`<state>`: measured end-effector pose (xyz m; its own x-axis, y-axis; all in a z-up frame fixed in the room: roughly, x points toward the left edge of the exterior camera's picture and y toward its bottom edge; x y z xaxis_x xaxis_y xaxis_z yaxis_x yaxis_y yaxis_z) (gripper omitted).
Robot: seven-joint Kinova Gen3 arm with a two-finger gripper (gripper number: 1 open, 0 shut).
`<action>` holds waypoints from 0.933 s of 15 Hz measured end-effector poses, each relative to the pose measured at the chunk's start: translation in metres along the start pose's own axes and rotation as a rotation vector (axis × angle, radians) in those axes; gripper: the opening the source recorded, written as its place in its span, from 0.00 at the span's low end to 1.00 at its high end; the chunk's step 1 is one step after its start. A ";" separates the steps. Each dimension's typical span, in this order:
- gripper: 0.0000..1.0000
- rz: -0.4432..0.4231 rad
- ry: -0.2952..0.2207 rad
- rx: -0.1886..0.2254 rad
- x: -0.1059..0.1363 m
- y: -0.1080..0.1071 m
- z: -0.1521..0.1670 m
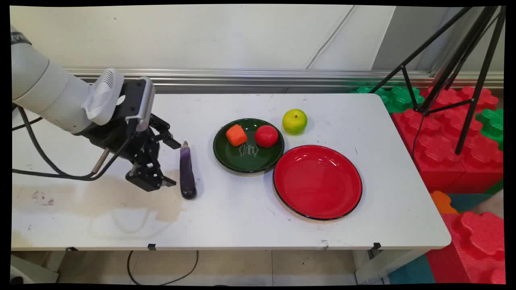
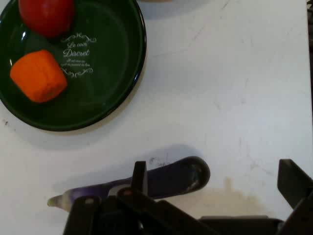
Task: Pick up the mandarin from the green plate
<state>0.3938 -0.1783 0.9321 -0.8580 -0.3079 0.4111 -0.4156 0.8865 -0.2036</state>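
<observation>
The green plate [image 1: 248, 161] holds an orange block [image 1: 236, 135] on its left and a red tomato [image 1: 266, 136] on its right, both on the far half. The red plate [image 1: 317, 182], touching it on the near right, has nothing in it. A green apple [image 1: 294, 121] stands on the table [image 1: 242, 217] just beyond both plates. The gripper [image 1: 171, 163] is raised well above the table at the left, tilted toward the right, its fingers spread wide beside the purple eggplant [image 1: 187, 171], which lies left of the green plate.
</observation>
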 end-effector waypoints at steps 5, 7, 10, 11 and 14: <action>1.00 -0.017 0.028 0.043 0.006 -0.004 -0.006; 1.00 -0.032 0.041 0.063 0.010 -0.006 -0.008; 1.00 -0.080 0.077 0.089 0.021 -0.011 -0.011; 1.00 -0.099 0.088 0.099 0.025 -0.013 -0.011; 1.00 -0.159 0.110 0.130 0.038 -0.020 -0.011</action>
<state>0.3721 -0.2037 0.9614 -0.7436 -0.3940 0.5402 -0.5843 0.7756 -0.2386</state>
